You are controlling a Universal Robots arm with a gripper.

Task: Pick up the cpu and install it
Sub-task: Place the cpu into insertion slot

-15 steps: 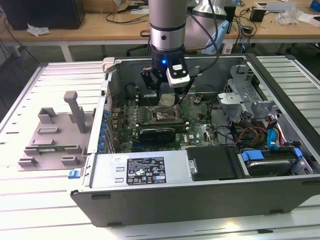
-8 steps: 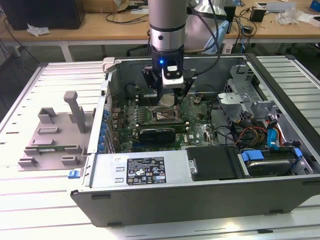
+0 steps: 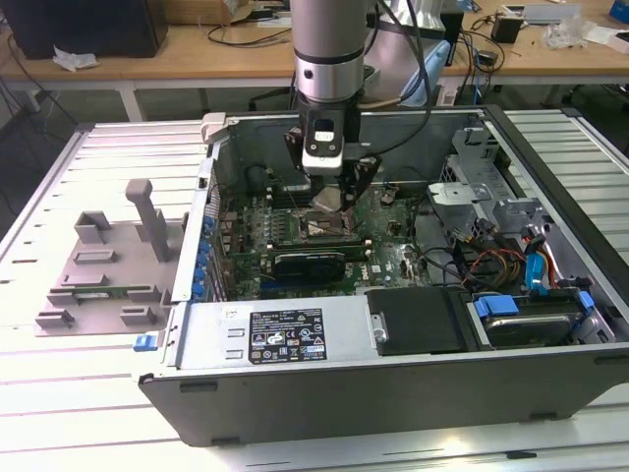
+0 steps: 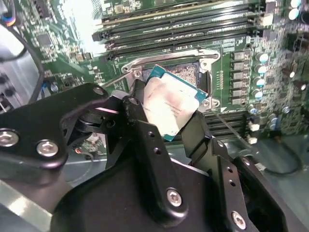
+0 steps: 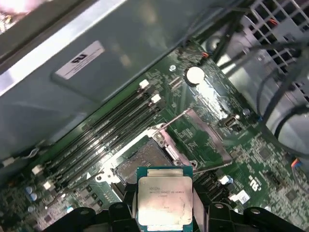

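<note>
- The gripper (image 3: 331,192) is clamped on the cpu (image 4: 171,104). Its two black fingers (image 4: 145,140) press on opposite edges of the chip, and the silver top stays uncovered between them.
- The arm (image 3: 329,39) comes almost straight down from the far side into the open box, wrist vertical and tool pointing at the board. The pose looks steady and compact, with cables trailing behind it.
- The computer case (image 3: 393,388) lies on its side with the cover off. The arm works near the middle of it, slightly towards the exterior view's left.
- The grey tray (image 3: 98,265) sits well apart, outside the case on the exterior view's left.
- The motherboard (image 3: 388,261) lines the case floor, with its long memory slots (image 4: 169,29) running just beside the work spot.
- The socket (image 5: 142,162) lies directly under the chip, its contact field exposed. The load plate (image 5: 207,135) appears swung open to one side.
- The cpu hangs low over the socket and looks tilted in the second wrist view, one corner over the frame. I cannot tell whether it is touching.
- As for handling, I judge the chip light, rigid and thin, with a smooth metal lid that could slip under a weak pinch.
- The edges are the place to hold it, as it is held now, because the underside and the socket's contacts are probably fragile. A skewed chip risks bending them.
</note>
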